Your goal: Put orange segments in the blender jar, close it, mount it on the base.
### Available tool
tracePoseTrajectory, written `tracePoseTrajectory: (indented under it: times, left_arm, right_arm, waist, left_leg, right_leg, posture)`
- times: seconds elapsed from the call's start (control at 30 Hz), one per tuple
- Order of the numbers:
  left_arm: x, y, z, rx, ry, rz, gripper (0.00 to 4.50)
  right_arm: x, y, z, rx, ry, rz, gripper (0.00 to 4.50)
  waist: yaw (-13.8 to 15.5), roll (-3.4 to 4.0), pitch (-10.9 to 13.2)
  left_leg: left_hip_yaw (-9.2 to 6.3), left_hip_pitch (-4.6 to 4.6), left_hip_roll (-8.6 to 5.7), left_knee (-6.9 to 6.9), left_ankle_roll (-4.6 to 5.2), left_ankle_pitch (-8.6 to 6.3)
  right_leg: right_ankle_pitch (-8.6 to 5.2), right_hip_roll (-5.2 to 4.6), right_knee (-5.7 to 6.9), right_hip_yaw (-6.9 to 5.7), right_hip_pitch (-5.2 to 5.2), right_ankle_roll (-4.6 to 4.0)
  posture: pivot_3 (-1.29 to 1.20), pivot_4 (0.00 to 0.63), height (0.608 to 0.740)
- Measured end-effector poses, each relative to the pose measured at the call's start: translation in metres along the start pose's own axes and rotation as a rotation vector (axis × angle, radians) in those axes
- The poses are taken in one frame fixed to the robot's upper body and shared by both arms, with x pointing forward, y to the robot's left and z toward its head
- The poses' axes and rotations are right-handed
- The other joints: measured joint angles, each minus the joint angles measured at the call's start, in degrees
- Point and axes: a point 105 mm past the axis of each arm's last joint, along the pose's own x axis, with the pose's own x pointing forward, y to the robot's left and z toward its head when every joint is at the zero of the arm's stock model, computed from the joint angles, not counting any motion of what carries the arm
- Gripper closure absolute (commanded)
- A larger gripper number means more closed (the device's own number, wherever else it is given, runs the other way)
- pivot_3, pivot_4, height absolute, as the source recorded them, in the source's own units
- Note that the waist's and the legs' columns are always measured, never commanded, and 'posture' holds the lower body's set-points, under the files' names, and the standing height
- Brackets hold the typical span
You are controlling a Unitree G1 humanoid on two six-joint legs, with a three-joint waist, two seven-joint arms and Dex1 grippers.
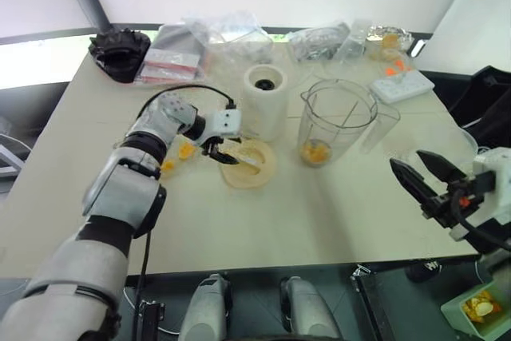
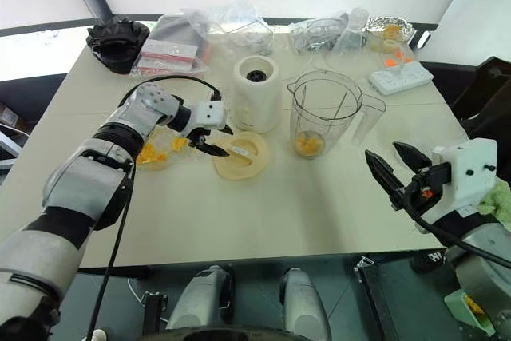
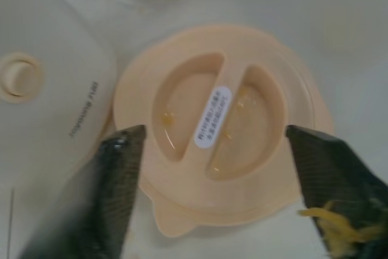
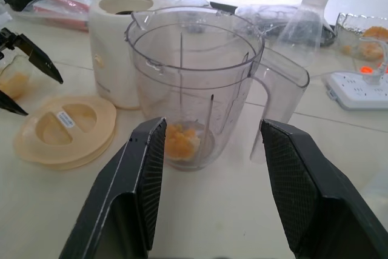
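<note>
So the orange segments point(image 4: 182, 141) are already sitting at the bottom of the blender jar point(image 1: 335, 121), which stands upright on the tabletop point(image 1: 319, 213) w/ no lid on, so closing it looks like the step in hand. Left claw point(image 1: 219, 152) is right over the flat cream lid point(image 3: 218, 125), fingers spread wide on either side of it w/o touching, prob lined up to pinch the ridge across the middle. There's juice on the lid, so it might be slippery imo. The base point(image 1: 265, 101) is just behind that claw, next to the jar. Right claw point(image 1: 421, 175) hangs open and empty, aimed at the jar from well off, maybe to steady it when the lid goes on.
</note>
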Motion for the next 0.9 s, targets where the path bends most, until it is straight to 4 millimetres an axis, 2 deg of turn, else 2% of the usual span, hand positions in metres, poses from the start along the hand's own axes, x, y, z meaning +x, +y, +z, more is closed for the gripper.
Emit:
tracePoseTrajectory:
  times: [0.27, 0.43, 0.6, 0.9]
  left_arm:
    - [0.014, 0.005, 0.000, 0.085, 0.103, 0.033, 1.26]
    - [0.031, 0.004, 0.003, 0.119, 0.155, 0.048, 1.26]
    - [0.043, 0.004, 0.004, 0.095, 0.182, 0.064, 1.26]
    - [0.052, 0.003, 0.004, 0.045, 0.221, 0.069, 1.26]
  right_arm:
    - [-0.003, 0.002, 0.000, 0.008, 0.007, -0.020, 1.94]
    - [0.000, 0.006, 0.004, -0.008, 0.014, 0.018, 1.94]
    - [0.002, 0.008, 0.010, -0.031, 0.024, 0.046, 1.94]
    - [-0.001, 0.000, 0.015, -0.043, 0.021, 0.011, 1.94]
  waist:
    - [0.1, 0.00, 0.0]
    - [0.1, -0.01, 0.0]
    - [0.1, -0.02, 0.0]
    - [0.1, -0.03, 0.0]
  left_leg:
    - [-0.04, -0.03, 0.05, 0.58, 0.00, -0.01]
    - [-0.02, -0.05, 0.03, 0.64, 0.02, -0.02]
    - [-0.06, -0.05, 0.03, 0.63, 0.04, -0.03]
    - [-0.07, -0.02, 0.03, 0.63, 0.04, -0.03]
  right_leg:
    - [0.07, -0.03, 0.18, -0.03, 0.19, -0.06]
    - [0.10, -0.08, 0.16, -0.02, 0.22, -0.05]
    - [0.11, -0.01, 0.17, -0.04, 0.21, -0.02]
    - [0.12, 0.00, 0.18, -0.03, 0.25, 0.00]
  posture:
    - [0.00, 0.150, 0.740]
    - [0.00, 0.150, 0.740]
    - [0.00, 0.150, 0.740]
    - [0.00, 0.150, 0.740]
